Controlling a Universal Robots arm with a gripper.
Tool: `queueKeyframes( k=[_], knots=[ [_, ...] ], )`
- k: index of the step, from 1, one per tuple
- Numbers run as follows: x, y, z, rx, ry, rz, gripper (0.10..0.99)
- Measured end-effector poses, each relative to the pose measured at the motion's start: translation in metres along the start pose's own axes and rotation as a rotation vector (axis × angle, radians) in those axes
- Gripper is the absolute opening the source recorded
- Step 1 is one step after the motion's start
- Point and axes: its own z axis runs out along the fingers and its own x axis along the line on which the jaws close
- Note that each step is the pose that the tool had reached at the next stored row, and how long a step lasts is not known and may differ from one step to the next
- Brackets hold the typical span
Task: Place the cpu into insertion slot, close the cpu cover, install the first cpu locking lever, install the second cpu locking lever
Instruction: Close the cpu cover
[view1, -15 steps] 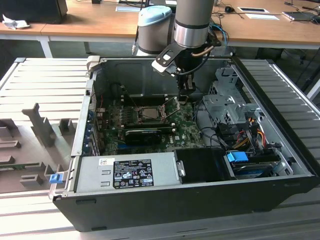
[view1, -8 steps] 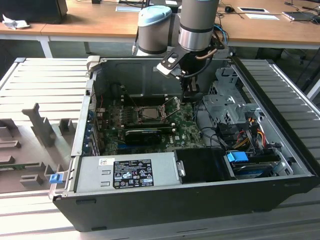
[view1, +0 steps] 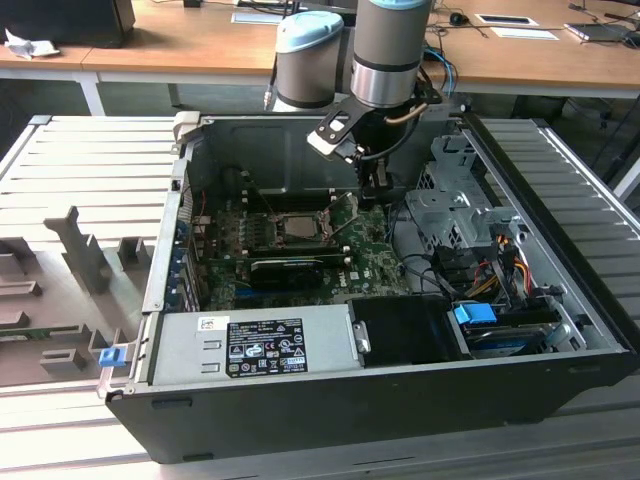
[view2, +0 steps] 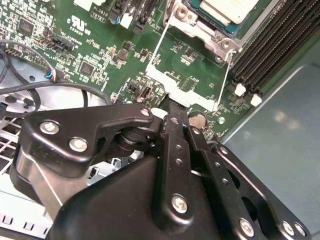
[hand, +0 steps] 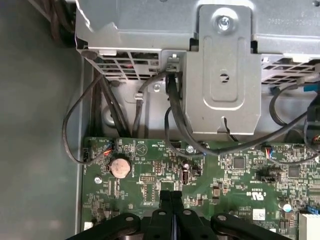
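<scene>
At slot (view2: 183, 13) on board (view2: 100, 55): cpu (view2: 227, 8) seated, fragile.
Cover (view2: 181, 86): open, likely thin, stiff; take free edge.
Fingers (view2: 175, 137): together at that edge.

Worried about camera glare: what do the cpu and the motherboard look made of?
The cpu: pale silver-grey metal top, apparently matte, giving a soft even sheen. The motherboard: green coated circuit board, likely fibreglass laminate, slightly glossy, with white print and silvery solder points.

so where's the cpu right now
In the exterior view the cpu sits in the insertion slot on the motherboard, mid-case, to the exterior view's left of the end effector.
</scene>
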Motion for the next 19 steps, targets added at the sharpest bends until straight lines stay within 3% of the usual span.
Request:
queueKeyframes(
  k=[19],
  knots=[
    [0.0007,-0.0075,0.0003,0.000,-0.0001,0.000,0.106]
  ],
)
